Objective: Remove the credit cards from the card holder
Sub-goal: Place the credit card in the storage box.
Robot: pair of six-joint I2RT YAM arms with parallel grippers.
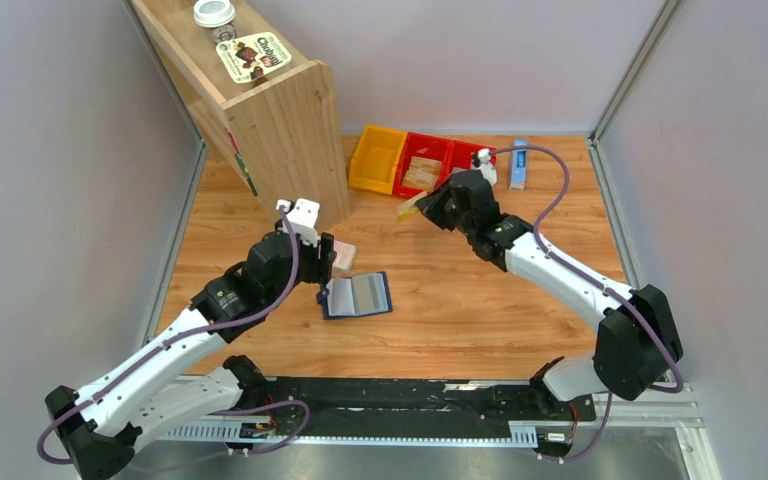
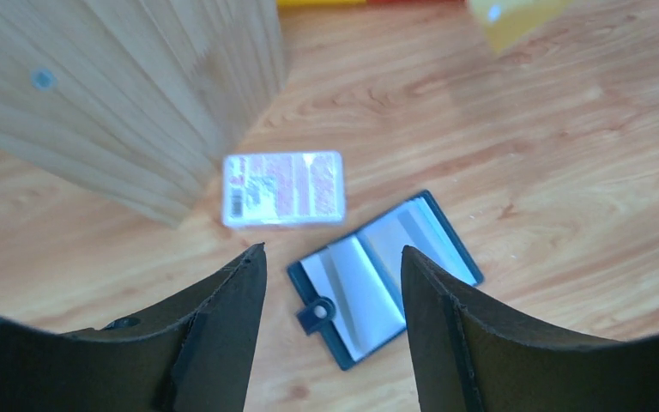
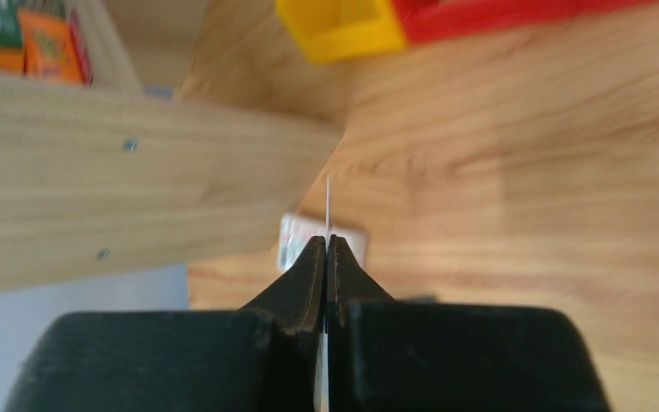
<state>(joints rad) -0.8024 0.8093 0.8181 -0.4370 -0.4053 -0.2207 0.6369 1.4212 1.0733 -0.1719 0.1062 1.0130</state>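
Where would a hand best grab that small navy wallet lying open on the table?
Probably by the small clasp tab jutting from the edge of the open navy-blue leather-like wallet, coming down from above. It lies spread flat on the wooden table, so its faces offer nothing to pinch. The left hand hangs open over it.

Table: your wood-grain top (image 1: 480,300).
Middle: card holder (image 1: 358,295) lying open, pink-and-white packet (image 1: 344,254) just beside.
Back: wooden shelf (image 1: 290,150), yellow bin (image 1: 372,183), red bins (image 1: 450,145), blue-and-white box (image 1: 519,163).
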